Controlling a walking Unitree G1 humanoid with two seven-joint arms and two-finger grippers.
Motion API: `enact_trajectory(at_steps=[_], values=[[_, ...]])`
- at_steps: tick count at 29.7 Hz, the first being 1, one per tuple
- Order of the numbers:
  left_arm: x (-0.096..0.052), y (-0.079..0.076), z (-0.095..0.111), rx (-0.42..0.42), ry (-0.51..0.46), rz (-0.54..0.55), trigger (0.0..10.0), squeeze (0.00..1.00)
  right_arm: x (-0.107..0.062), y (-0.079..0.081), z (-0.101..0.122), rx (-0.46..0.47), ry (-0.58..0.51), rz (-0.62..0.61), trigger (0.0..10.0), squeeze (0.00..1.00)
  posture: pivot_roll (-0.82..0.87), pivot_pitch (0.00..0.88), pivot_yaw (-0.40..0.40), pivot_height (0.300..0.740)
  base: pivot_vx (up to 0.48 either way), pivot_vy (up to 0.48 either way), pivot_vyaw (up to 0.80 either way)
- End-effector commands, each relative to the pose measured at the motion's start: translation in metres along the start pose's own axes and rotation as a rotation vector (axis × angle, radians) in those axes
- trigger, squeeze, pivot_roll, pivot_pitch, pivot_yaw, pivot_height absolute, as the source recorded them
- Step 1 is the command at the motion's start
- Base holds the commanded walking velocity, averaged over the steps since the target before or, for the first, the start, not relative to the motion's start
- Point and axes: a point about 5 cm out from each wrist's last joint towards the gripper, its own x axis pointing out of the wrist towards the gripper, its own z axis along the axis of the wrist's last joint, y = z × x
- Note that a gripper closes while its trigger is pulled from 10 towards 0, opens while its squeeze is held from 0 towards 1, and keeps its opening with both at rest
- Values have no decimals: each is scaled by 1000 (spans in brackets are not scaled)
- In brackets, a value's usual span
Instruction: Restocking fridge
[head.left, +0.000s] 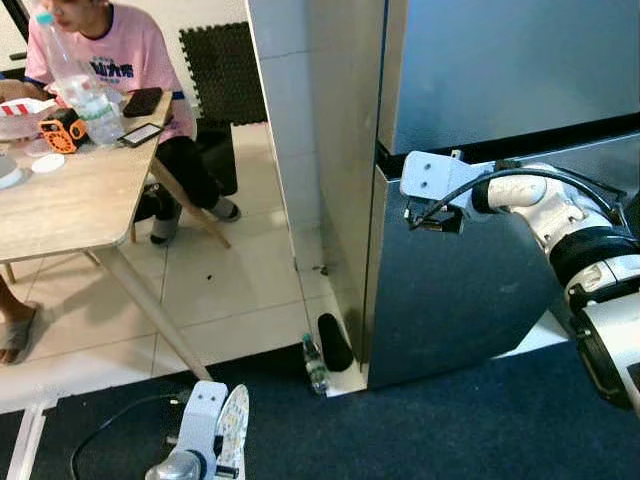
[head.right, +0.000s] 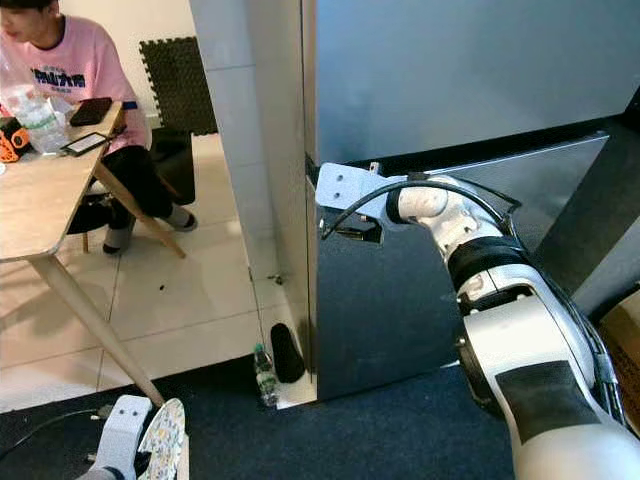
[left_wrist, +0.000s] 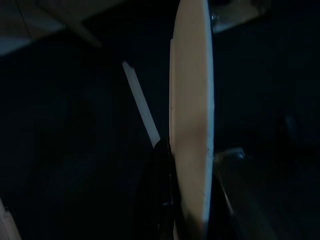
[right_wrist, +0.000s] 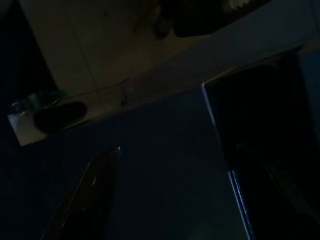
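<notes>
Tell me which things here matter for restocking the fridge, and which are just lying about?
For the job: fridge; its lower door, where the right end effector sits at the top edge; plate in the left end effector.

Lying about: table, phones, bottle on the floor, cable, floor mat.

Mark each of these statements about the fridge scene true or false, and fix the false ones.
1. The right gripper is at the left edge of the grey fridge's lower door. True.
2. The left gripper holds a patterned white plate low over the dark blue carpet. True.
3. A clear plastic bottle stands on top of the fridge. False: it stands on the floor by the fridge's corner.
4. The person in the pink T-shirt stands at the fridge. False: they sit at the wooden table.
</notes>
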Motion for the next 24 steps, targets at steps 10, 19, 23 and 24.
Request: enact_trajectory(at_steps=[10, 19, 23, 24], values=[[-4, 20, 17, 21, -93, 34, 10000, 0, -8, -9, 4, -148, 98, 127, 10000, 0, -36, 149, 18, 740, 0, 0, 0], [-5, 20, 16, 51, -82, 27, 10000, 0, -11, 4, 5, -169, 60, 361, 10000, 0, -41, 155, 18, 740, 0, 0, 0], [-5, 21, 15, 67, -78, 27, 10000, 0, -14, 10, 4, -164, 36, 460, 10000, 0, -41, 153, 19, 740, 0, 0, 0], [-5, 21, 15, 67, -78, 27, 10000, 0, -14, 10, 4, -164, 36, 460, 10000, 0, -41, 153, 19, 740, 0, 0, 0]])
